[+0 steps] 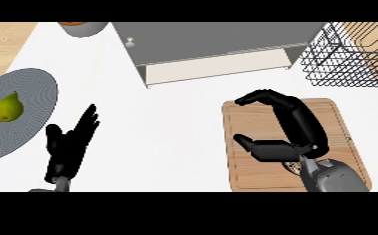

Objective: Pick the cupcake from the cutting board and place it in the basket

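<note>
Behind the cutting board (247,176): a grey open-fronted cabinet (214,46) just left of the wire basket; far left, a grey plate (33,96) holding a green pear (9,107), a plant pot at the top edge. Basket contents impossible to tell. Over the board, right hand (295,129) curved wide, thumb and fingers apart, holding nothing; cupcake (293,167) barely visible beneath the wrist, still on the board; left hand (68,144) resting lower left, fingers straight.
</note>
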